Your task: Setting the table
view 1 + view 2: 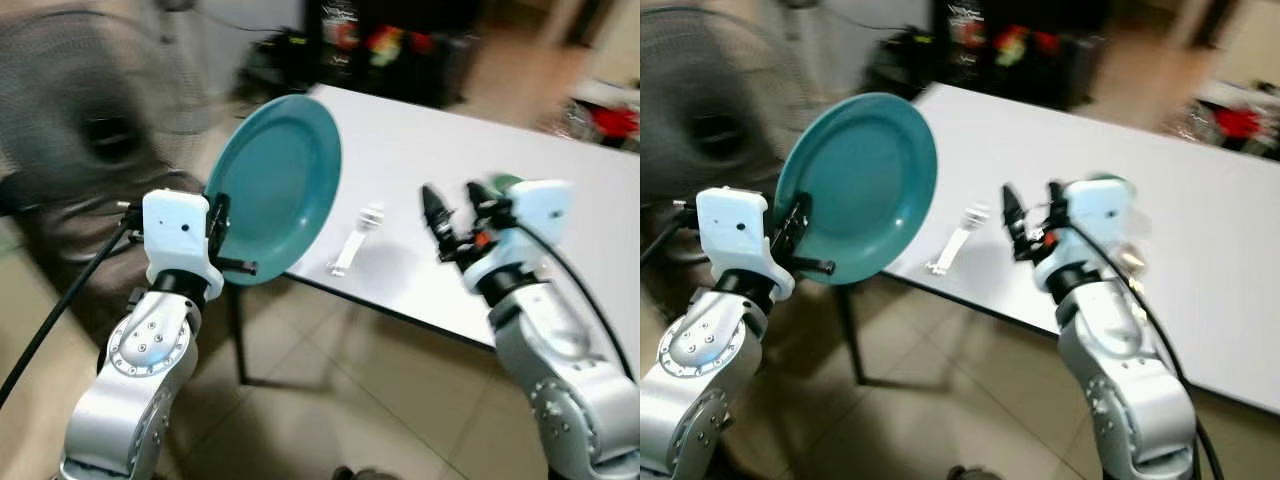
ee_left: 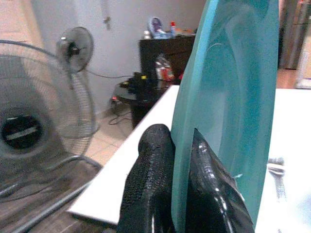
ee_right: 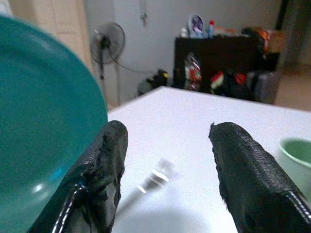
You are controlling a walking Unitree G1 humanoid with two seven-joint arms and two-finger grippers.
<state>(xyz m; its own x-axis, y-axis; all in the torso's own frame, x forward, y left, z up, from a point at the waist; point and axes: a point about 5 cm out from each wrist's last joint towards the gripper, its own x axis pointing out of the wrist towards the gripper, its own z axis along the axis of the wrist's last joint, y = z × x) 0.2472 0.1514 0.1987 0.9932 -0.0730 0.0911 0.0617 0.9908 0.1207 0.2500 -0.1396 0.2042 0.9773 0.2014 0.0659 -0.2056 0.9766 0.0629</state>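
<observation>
Plate: a teal plate (image 1: 278,180) is held up in the air, standing nearly on edge, tilted, its hollow face turned toward the white table (image 1: 560,150). It hangs off the table's near left corner, over the tiled floor (image 1: 330,400), and does not rest on the tabletop.
Left gripper: the left gripper (image 2: 181,187) pinches the plate's lower rim. One black finger (image 2: 148,184) lies against the back of the plate, the other against its front, with the rim squeezed between them.
Fork: a shiny metal fork (image 1: 357,238) lies flat on the table close to the near edge, just beside the raised plate and apart from it, tines pointing away from the robot.
Right gripper: the right gripper (image 1: 455,215) hovers above the table, to the right of the fork. Its two fingers stand wide apart, with nothing between them.
Cup: a pale green cup (image 3: 296,158) sits on the table beyond the right gripper, partly hidden behind that gripper's white housing in the head views.
Table: white, rectangular, with a dark leg (image 1: 240,335) under the near left corner.
Beyond the table: a standing fan (image 2: 75,46) by the far wall, a larger fan (image 1: 85,110) to the left of the table, and a dark cabinet (image 3: 218,60) with clutter on it behind the table's far end.
</observation>
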